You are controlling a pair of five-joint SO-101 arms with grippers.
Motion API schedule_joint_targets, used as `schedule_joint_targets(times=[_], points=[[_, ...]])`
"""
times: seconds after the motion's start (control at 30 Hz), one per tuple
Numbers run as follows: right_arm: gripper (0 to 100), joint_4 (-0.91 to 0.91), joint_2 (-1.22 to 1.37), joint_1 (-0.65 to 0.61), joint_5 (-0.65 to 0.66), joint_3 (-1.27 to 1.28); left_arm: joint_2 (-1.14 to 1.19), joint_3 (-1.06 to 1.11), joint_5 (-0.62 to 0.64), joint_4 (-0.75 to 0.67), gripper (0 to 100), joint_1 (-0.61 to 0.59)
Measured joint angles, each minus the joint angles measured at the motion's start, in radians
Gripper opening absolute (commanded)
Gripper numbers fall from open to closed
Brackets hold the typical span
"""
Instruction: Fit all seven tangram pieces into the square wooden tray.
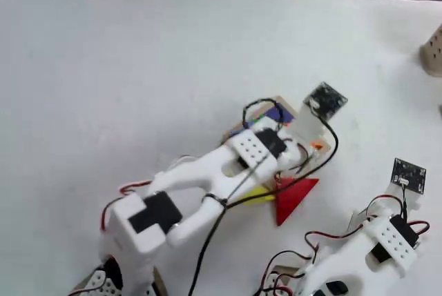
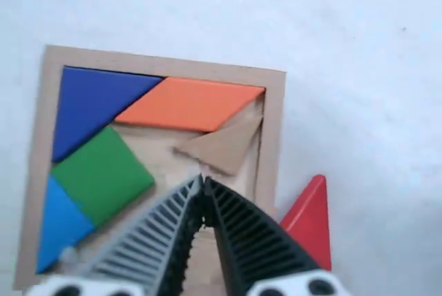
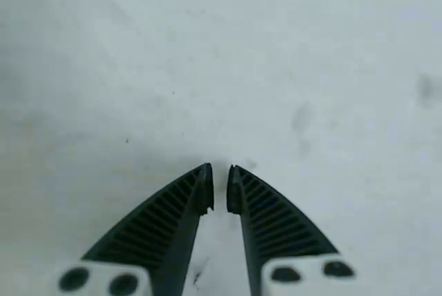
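White surface (image 1: 103, 68) bearing square wooden tray (image 2: 275, 137): dark blue triangle (image 2: 90, 99), orange parallelogram (image 2: 190, 103), green square (image 2: 103, 172), light blue triangle (image 2: 59, 220) seated. Red triangle (image 2: 311, 216), yellow piece (image 1: 259, 196) just outside, left to fit. Left pincer (image 2: 202, 182) closed, empty, above tray; right pincer (image 3: 219, 179) nearly closed, empty.

You get bright, even light from overhead on the white table (image 1: 138, 54), nearly washed out at the far side. Shadows are soft: one lies under the left arm (image 1: 200, 172) by the red triangle (image 1: 293, 196), and a faint grey one lies beside the tray (image 2: 273, 123).
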Motion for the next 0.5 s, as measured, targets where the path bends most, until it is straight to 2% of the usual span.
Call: schedule_joint_targets(times=[0.13,0.27,0.37,0.5], points=[[3.8,0.0,0.0,0.0,0.0,0.0,-0.132,0.0,0.002,0.141,2,-0.017],[3.8,0.0,0.0,0.0,0.0,0.0,-0.226,0.043,0.002,0.279,2,0.054],[3.8,0.0,0.0,0.0,0.0,0.0,-0.258,0.178,-0.037,0.252,2,0.143],[3.8,0.0,0.0,0.0,0.0,0.0,-0.262,0.431,-0.123,0.054,2,0.304]])
